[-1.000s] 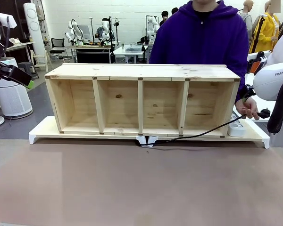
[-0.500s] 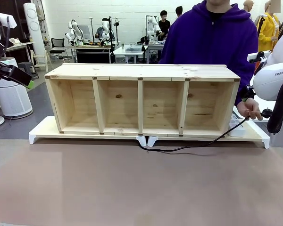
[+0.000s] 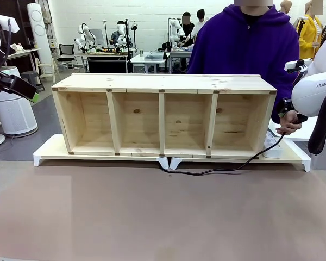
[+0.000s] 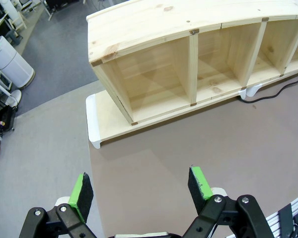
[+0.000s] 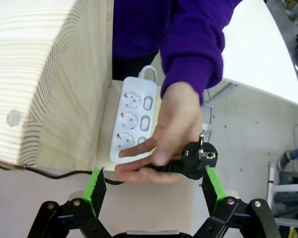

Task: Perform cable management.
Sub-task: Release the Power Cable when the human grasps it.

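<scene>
In the front view, the cable (image 3: 223, 169) is trailed from under the shelf (image 3: 163, 115) rightwards up to the person's hand (image 3: 288, 123), apparently offered for handover. In the left wrist view, the left gripper (image 4: 140, 190) is held apart and empty above the near-left table. In the right wrist view, the plug (image 5: 198, 160) is held in the hand between the spread pads (image 5: 96, 185) of the right gripper (image 5: 153, 185), over the power strip (image 5: 134, 121), likely ready for grasping.

Power strip (image 5: 133, 118) right of shelf (image 3: 163, 115) — cable (image 3: 217, 169) in front

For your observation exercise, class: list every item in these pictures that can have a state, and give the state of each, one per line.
Cable: slack on the table, its plug end lifted.
Plug: unplugged, held in the person's hand.
Power strip: three sockets in view, all empty.
Wooden shelf: on a white-footed wooden riser, four compartments empty.
Left gripper: open, holding nothing.
Right gripper: open, either side of the plug.
</scene>
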Controlling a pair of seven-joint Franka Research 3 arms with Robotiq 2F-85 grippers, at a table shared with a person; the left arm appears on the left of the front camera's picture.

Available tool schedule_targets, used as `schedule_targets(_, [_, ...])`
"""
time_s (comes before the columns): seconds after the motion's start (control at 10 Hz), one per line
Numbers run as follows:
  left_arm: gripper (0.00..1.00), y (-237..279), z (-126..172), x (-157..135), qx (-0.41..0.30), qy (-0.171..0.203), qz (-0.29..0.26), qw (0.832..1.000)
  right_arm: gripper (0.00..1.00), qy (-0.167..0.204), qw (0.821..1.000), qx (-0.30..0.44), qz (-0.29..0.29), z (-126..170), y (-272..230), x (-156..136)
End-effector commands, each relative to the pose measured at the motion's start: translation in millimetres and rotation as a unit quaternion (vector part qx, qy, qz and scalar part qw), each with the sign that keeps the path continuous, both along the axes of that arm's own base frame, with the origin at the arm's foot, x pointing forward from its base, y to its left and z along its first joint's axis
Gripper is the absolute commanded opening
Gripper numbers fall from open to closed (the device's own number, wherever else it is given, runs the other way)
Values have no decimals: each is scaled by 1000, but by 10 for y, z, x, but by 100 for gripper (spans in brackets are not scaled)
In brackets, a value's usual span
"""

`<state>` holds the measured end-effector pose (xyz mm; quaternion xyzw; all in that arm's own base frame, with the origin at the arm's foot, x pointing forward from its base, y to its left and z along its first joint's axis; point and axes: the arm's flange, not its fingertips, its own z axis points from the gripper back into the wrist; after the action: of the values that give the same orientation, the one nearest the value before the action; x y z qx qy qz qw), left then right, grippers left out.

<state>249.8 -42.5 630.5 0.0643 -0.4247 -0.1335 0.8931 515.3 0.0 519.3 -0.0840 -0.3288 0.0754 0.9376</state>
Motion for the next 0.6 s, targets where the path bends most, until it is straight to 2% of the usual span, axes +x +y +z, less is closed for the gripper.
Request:
schedule_targets(0.0, [100, -3, 6, 19, 2, -6, -1, 1000, 100, 0, 1000, 0, 0, 4, 1, 1])
schedule_targets(0.5, [100, -3, 6, 19, 2, -6, -1, 1000, 100, 0, 1000, 0, 0, 4, 1, 1])
